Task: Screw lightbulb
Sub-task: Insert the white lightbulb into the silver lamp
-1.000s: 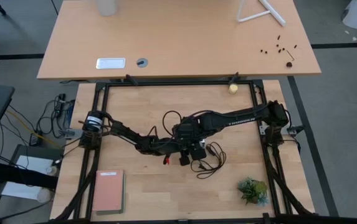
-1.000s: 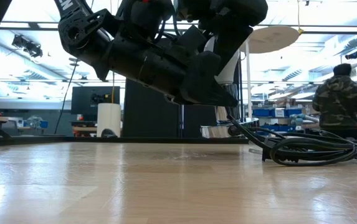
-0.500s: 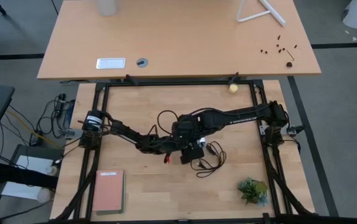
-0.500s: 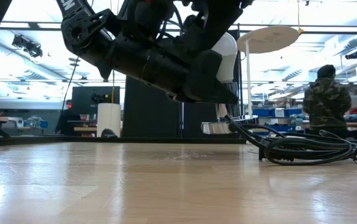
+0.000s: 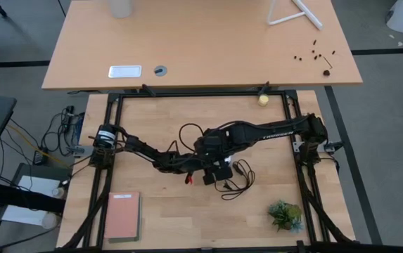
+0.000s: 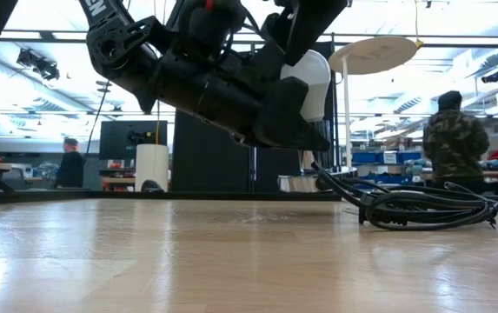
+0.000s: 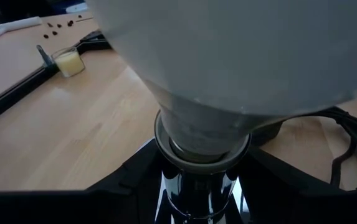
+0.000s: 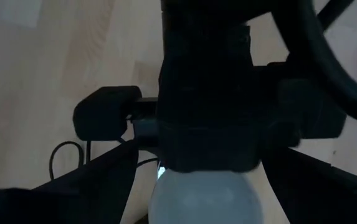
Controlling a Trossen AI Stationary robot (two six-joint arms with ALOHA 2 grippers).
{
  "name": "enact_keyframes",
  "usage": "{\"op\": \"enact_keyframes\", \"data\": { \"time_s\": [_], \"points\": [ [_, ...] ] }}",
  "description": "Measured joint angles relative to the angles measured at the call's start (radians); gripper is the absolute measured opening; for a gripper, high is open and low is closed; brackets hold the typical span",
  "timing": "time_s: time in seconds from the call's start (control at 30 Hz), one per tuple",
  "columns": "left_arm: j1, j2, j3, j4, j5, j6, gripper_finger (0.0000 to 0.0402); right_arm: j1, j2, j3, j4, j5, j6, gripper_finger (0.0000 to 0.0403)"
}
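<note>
hidden: both gripper tips lost among arm links in high view, bulb base mostly covered | right gripper (image 8: pixel 203 205) pinches lightbulb (image 8: pixel 206 198) round end, held above table (image 5: pixel 159 211) centre | left gripper (image 7: pixel 200 186) clamps socket (image 7: pixel 202 149) neck | bulb white, frosted, pear-shaped; black cord (image 6: pixel 427 209) coiled on wood

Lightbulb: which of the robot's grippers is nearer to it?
Right. The right gripper grips the lightbulb itself, while the left gripper holds the socket at its base.
</note>
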Motion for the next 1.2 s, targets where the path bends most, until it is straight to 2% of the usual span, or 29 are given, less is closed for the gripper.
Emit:
{"op": "enact_keyframes", "data": {
  "time_s": [0.17, 0.3, 0.63, 1.2],
  "points": [
    [0.000, 0.001, 0.000, -0.001, 0.000, 0.000, 0.0188, 0.003, -0.028, 0.001, -0.023, 0.002, 0.015, 0.0346],
    [-0.001, 0.001, -0.002, -0.005, 0.000, -0.001, 0.0188, 0.021, -0.022, 0.000, -0.080, 0.053, -0.005, 0.0346],
    [-0.001, 0.002, -0.002, -0.008, 0.000, -0.007, 0.0188, 0.071, -0.014, 0.000, -0.083, 0.170, -0.011, 0.0346],
    [-0.002, 0.002, -0.002, -0.008, 0.010, -0.008, 0.0188, 0.016, -0.014, -0.026, -0.133, 0.183, -0.009, 0.0346]
  ]
}}
